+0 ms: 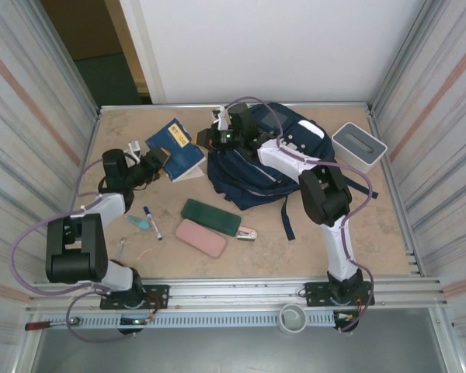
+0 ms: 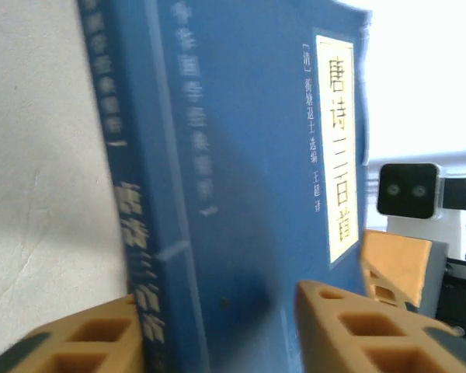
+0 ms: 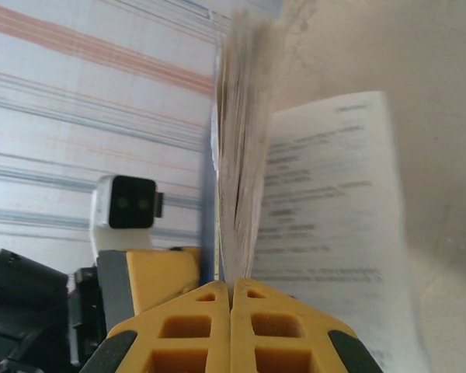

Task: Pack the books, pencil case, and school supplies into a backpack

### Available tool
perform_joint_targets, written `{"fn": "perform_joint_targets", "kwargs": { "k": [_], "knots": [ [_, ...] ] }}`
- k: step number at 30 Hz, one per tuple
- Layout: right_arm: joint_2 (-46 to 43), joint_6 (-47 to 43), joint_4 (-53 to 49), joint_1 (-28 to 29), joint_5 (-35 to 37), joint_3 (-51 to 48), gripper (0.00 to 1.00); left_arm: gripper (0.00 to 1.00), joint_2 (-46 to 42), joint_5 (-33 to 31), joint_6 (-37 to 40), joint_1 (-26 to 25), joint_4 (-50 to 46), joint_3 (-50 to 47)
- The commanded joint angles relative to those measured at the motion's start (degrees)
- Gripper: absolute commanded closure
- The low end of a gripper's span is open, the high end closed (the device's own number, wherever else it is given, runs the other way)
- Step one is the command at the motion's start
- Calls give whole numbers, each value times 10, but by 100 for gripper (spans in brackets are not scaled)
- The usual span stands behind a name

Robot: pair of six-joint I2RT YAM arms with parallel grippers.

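Note:
A navy-blue book (image 1: 179, 148) with a pale title label is propped on edge left of the backpack (image 1: 276, 175). My right gripper (image 1: 208, 138) is shut on its fanned page edges (image 3: 241, 155), tips (image 3: 233, 281) pressed together. My left gripper (image 1: 160, 160) straddles the spine corner of the book (image 2: 241, 155); the fingers (image 2: 217, 299) stand either side of it, contact unclear. A green pencil case (image 1: 210, 217), a pink one (image 1: 200, 237), the stapler (image 1: 247, 232) and the pen (image 1: 152, 221) lie on the table nearer me.
A white box with a grey top (image 1: 358, 145) stands at the back right. A small pale-blue item (image 1: 137, 222) lies by the pen. Striped walls close in both sides. A backpack strap (image 1: 287, 217) trails toward the right arm.

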Motion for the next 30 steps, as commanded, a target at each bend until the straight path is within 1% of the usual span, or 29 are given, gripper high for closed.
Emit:
{"fn": "perform_joint_targets", "kwargs": {
  "k": [1, 7, 8, 9, 11, 13, 15, 17, 20, 23, 30],
  "knots": [
    [-46, -16, 5, -7, -6, -13, 100, 69, 2, 13, -4, -6, 36, 25],
    [-68, -60, -31, -17, 13, -45, 100, 94, 0, 14, 0, -18, 30, 37],
    [-77, -72, -42, -22, 17, -54, 96, 97, -4, 14, 2, -20, 26, 38],
    [-85, -89, -55, -26, 23, -62, 90, 99, -7, 14, 3, -20, 21, 39],
    [-115, -144, -105, -35, 49, -83, 75, 100, -22, 10, 15, -18, 0, 42],
    [-149, -216, -167, -40, 92, -103, 64, 100, -38, 0, 34, -18, -31, 47],
    [-182, -301, -232, -37, 153, -122, 55, 100, -56, -10, 53, -17, -65, 50],
    [-211, -377, -287, -29, 240, -142, 47, 100, -71, -20, 67, -15, -86, 48],
    [-220, -465, -339, -11, 368, -159, 42, 100, -87, -30, 78, -10, -102, 43],
    [-193, -510, -381, 2, 438, -143, 39, 100, -94, -36, 82, -9, -109, 38],
    [-110, -555, -399, 42, 505, -89, 35, 100, -107, -33, 87, -9, -121, 27]
  ]
}}
